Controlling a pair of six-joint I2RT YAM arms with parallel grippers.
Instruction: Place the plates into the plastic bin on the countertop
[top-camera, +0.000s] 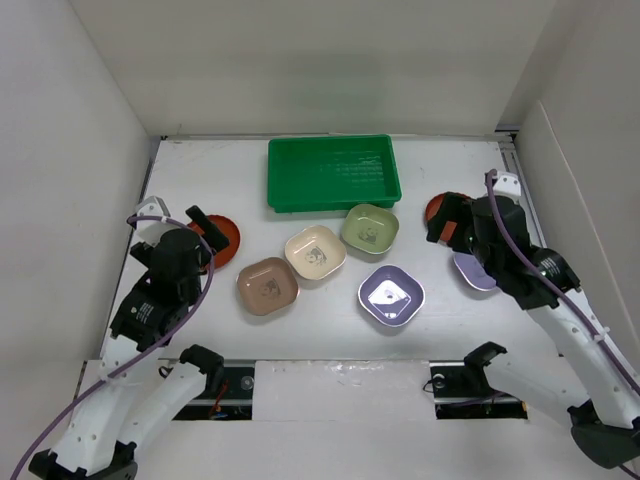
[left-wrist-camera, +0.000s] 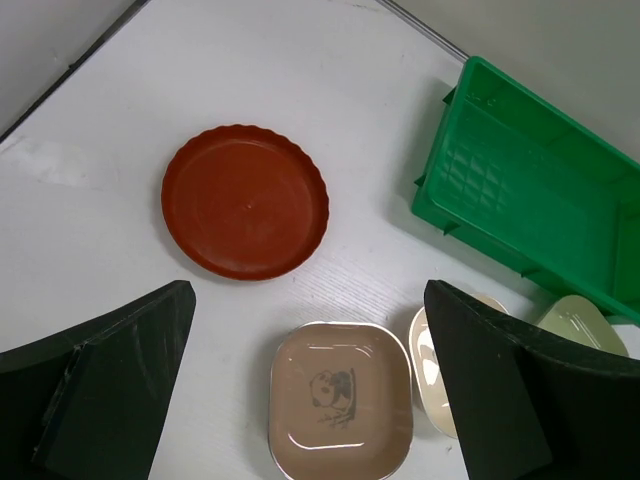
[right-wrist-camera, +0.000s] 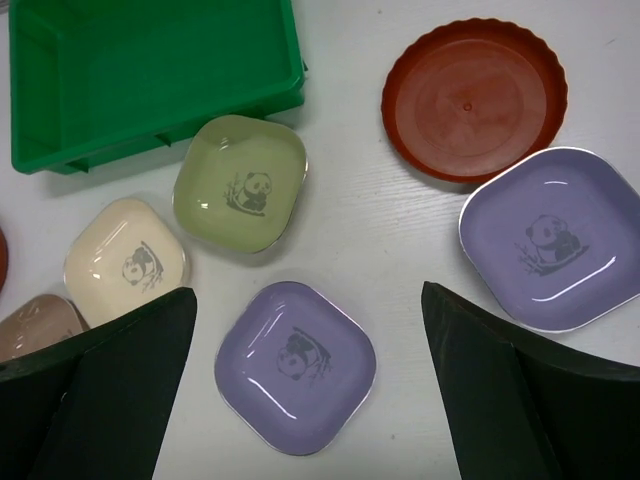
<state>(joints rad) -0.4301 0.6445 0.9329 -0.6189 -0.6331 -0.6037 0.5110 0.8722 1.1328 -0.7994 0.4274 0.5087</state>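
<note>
The red plate lies ahead of the released left fingers; a lavender plate lies below, between the released right fingers.

Both arms reach forward from their bases. The left tool hangs left of the plastic bin, the right tool right of it — each with jaws spread wide, gripping nothing.
</note>
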